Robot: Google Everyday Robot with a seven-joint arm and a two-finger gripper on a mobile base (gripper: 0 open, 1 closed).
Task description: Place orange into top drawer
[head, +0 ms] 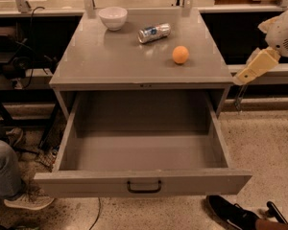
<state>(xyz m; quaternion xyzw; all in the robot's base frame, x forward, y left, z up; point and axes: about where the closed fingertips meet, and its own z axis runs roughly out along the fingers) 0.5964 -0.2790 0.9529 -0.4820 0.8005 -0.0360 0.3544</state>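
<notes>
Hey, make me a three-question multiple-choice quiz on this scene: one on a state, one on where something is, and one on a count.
1. The drawer is:
A) open and empty
B) shut
C) open, full of tools

2. Where is the orange?
A) on the floor
B) on the cabinet top, right of the can
C) inside the drawer

3. How many things lie on the cabinet top?
A) one
B) five
C) three

Answers:
1 A: the drawer is pulled out and its bare floor shows.
2 B: the orange rests on the top, with the gripper off beyond the cabinet's right edge, not touching it.
3 C: the bowl, the can and the orange.
</notes>
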